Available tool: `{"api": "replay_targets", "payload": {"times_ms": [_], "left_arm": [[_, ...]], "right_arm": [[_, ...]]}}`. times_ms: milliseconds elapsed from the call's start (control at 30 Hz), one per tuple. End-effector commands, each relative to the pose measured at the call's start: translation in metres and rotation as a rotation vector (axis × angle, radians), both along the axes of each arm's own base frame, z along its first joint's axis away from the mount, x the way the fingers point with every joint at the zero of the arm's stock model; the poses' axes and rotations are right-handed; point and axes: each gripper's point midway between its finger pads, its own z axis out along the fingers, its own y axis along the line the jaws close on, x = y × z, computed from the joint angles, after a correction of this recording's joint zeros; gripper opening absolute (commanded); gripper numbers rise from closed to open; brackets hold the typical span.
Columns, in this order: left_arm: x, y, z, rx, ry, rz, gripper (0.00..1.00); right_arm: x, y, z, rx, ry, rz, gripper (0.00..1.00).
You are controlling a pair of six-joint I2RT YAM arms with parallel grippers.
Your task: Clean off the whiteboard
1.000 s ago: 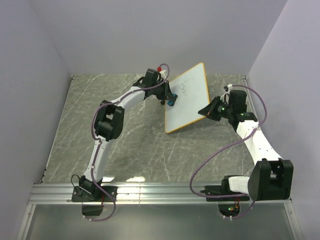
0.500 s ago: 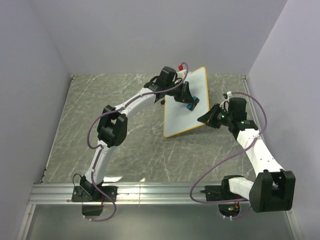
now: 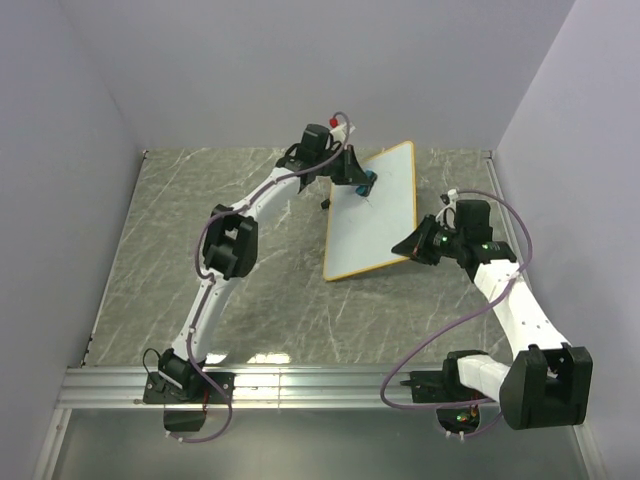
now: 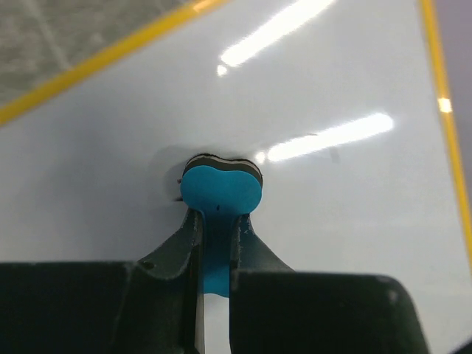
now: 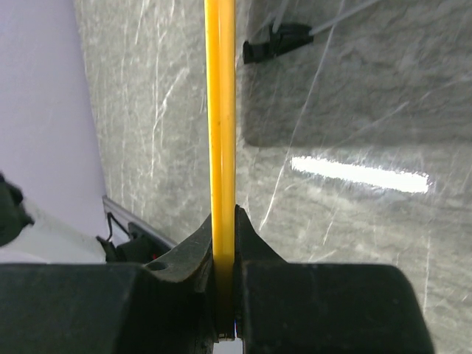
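The whiteboard [image 3: 378, 215], white with an orange-yellow rim, is held tilted above the table. My right gripper [image 3: 410, 247] is shut on its right rim, which shows edge-on in the right wrist view [image 5: 220, 110]. My left gripper [image 3: 360, 180] is shut on the blue eraser [image 3: 366, 182] and presses it against the board's upper left part. In the left wrist view the eraser [image 4: 220, 193] touches the white surface [image 4: 339, 214]. The board looks almost clean; only a faint mark shows near the eraser.
The grey marble table [image 3: 273, 282] lies under the board. Lilac walls stand at the back and both sides. A metal rail [image 3: 320, 385] runs along the near edge. A black-tipped stand lies on the table.
My left gripper swept the eraser across the board from its left edge to the middle, then back to the upper left. The dark scribble is gone. The board shifted slightly in my right gripper.
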Motion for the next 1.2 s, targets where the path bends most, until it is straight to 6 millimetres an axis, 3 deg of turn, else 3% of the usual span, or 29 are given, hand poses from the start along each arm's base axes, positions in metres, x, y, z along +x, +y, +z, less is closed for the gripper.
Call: {"api": "replay_targets", "payload": {"times_ms": [0, 300, 467, 633, 667, 700, 867, 900, 967, 1000, 1167], "left_arm": [[-0.003, 0.012, -0.120, 0.196, 0.151, 0.078, 0.00], [0.017, 0.033, -0.146, 0.216, 0.181, 0.143, 0.00], [0.004, 0.030, -0.142, 0.243, 0.141, 0.052, 0.00], [-0.059, 0.012, -0.123, 0.311, 0.099, -0.145, 0.00], [-0.078, 0.015, -0.132, 0.318, 0.145, -0.175, 0.00], [-0.091, 0.008, -0.117, 0.298, 0.136, -0.216, 0.00], [-0.155, 0.004, -0.118, 0.355, 0.203, -0.317, 0.00], [-0.166, -0.003, -0.101, 0.321, 0.204, -0.330, 0.00], [-0.182, -0.011, -0.093, 0.256, 0.216, -0.359, 0.00], [-0.192, -0.018, -0.077, 0.223, 0.221, -0.369, 0.00], [-0.220, -0.044, -0.040, 0.116, 0.222, -0.450, 0.00]], "right_arm": [[-0.042, 0.026, 0.001, 0.039, 0.045, 0.223, 0.00], [-0.042, 0.032, 0.001, 0.058, 0.058, 0.257, 0.00], [-0.048, 0.030, -0.002, 0.026, 0.060, 0.267, 0.00], [-0.042, 0.027, -0.004, -0.002, 0.040, 0.244, 0.00], [-0.039, 0.026, -0.005, -0.006, 0.042, 0.238, 0.00], [-0.037, 0.026, -0.004, -0.009, 0.039, 0.234, 0.00], [-0.021, 0.024, -0.001, -0.026, 0.008, 0.199, 0.00], [-0.020, 0.024, -0.002, -0.027, 0.008, 0.185, 0.00], [-0.018, 0.024, -0.002, -0.019, -0.006, 0.170, 0.00], [-0.018, 0.024, -0.003, -0.017, -0.007, 0.168, 0.00], [-0.023, 0.025, -0.009, -0.008, -0.004, 0.180, 0.00]]}}
